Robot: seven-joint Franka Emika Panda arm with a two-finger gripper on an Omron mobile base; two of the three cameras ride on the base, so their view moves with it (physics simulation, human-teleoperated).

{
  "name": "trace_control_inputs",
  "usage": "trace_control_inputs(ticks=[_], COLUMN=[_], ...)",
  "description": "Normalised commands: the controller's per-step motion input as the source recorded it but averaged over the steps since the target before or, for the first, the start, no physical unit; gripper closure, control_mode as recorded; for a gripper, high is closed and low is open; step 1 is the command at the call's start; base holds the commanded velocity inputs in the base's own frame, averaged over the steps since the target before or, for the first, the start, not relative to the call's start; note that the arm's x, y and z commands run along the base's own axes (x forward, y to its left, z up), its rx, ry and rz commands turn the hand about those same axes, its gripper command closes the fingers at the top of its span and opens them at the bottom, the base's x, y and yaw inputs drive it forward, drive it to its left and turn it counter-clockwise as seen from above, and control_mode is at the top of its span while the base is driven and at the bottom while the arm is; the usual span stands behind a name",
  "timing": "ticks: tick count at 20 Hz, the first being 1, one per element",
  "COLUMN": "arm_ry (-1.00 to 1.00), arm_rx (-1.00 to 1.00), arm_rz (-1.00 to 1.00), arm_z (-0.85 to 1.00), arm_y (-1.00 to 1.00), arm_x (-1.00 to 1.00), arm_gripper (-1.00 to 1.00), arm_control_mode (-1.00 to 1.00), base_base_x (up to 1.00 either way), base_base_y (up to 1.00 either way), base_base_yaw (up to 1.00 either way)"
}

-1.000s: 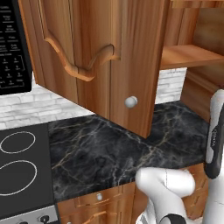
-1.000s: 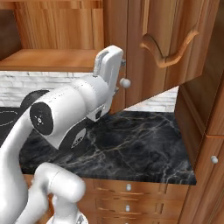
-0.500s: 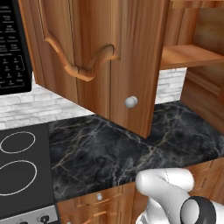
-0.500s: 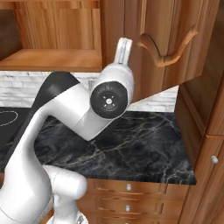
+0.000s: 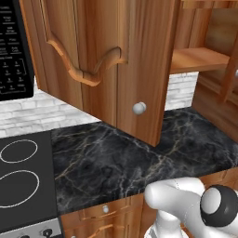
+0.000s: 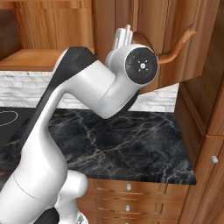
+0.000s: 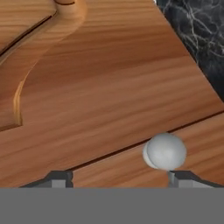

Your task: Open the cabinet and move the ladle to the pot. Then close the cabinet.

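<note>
The cabinet door point(image 5: 107, 60), reddish-brown with a curved arch moulding, stands swung out over the counter. Its round silver knob point(image 5: 139, 108) is near the lower edge. To the right of the door the wooden shelf point(image 5: 200, 58) inside the cabinet is bare where it shows. My hand point(image 6: 124, 36) is raised against the door point(image 6: 175, 39). In the hand view the door face point(image 7: 109, 87) is very close. My gripper point(image 7: 118, 178) is open, and the knob point(image 7: 165, 151) sits just inside its right fingertip point(image 7: 180, 177). The ladle and the pot are out of view.
A black microwave point(image 5: 14, 51) hangs left of the door, above a black cooktop point(image 5: 18, 186). A dark marble counter point(image 5: 139, 158) lies below, with wooden drawer fronts point(image 6: 127, 188) under it. Tall wooden cabinetry point(image 6: 210, 131) closes off the right side.
My arm has swung up and right across the right base view, bringing the hand to the door, and has left the right edge of the left base view. The door has swung further open.
</note>
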Motion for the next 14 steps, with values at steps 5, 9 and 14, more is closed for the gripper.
trace_control_inputs(ticks=[5,9,14], arm_ry=[0.00,-0.06,-0.03], arm_rx=[0.02,0.01,0.04], arm_rz=[0.00,-0.01,-0.01], arm_z=[0.00,-0.06,-0.11], arm_y=[0.41,0.34,0.18], arm_x=[0.68,0.64,0.68], arm_gripper=[-1.00,-1.00,-1.00], arm_control_mode=[-1.00,-1.00,-1.00], base_base_x=[0.00,0.00,0.00], base_base_y=[0.00,0.00,0.00], base_base_yaw=[0.00,0.00,0.00])
